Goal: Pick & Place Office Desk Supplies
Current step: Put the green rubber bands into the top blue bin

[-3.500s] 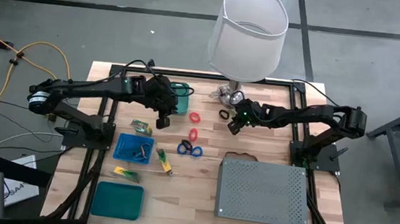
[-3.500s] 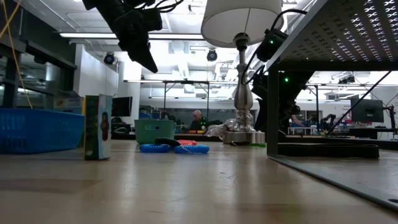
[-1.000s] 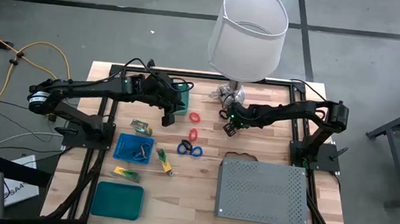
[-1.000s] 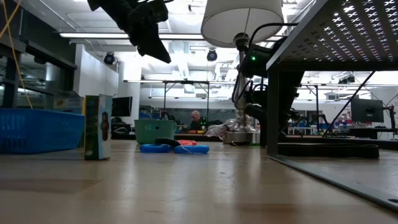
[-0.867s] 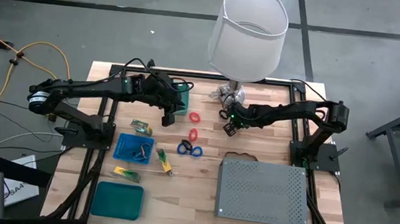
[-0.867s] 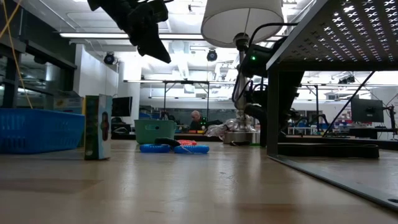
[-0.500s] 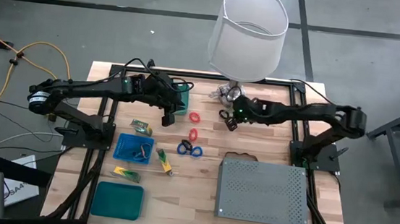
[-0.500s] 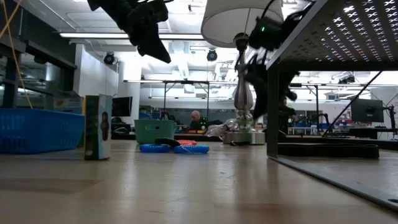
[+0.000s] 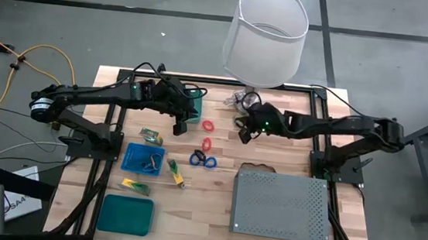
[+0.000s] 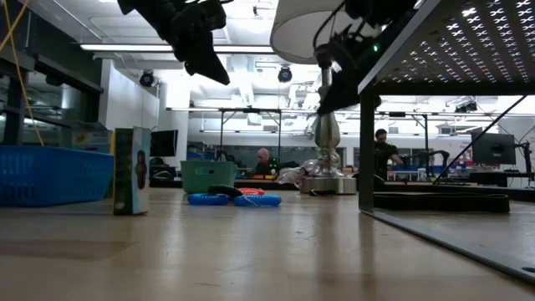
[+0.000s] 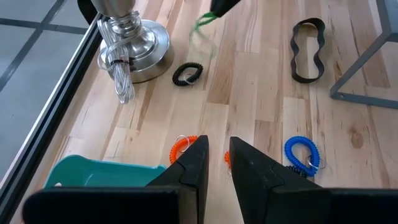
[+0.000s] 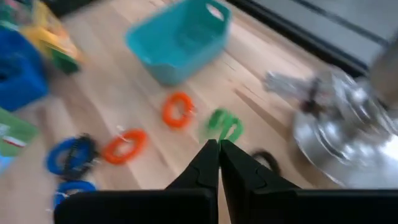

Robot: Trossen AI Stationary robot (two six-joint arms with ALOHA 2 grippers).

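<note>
I am viewing the right gripper (image 9: 245, 131) hanging above the tabletop (image 9: 213, 213), just in front of the lamp base (image 11: 134, 43). Its jaws are pressing together on a small green loop (image 12: 224, 126), which is dangling clear of the wood. The right wrist picture is smearing, so I am not reading the loop's exact shape.

The left gripper (image 9: 177, 130) is hovering beside the teal bin (image 9: 193, 103), above the tabletop. Its jaws are standing narrowly apart and are carrying nothing.

The other supplies are lying on the tabletop:
- Two red loops (image 9: 209, 126) are sitting between the two grippers, one nearer the lamp, one nearer the middle.
- A pair of blue loops (image 9: 202, 161) is lying just in front of them.
- A black coil (image 11: 188, 73) is resting close to the lamp base, not touching it.
- A black band (image 11: 308, 51) is lying at the far edge of the grey perforated box (image 9: 280, 206).
- Three yellow-and-green blocks (image 9: 150, 135) are lying around the blue basket (image 9: 143, 159), which is holding some small items I am unable to identify.
- A flat teal tray (image 9: 124, 214) is sitting at the near left corner.
</note>
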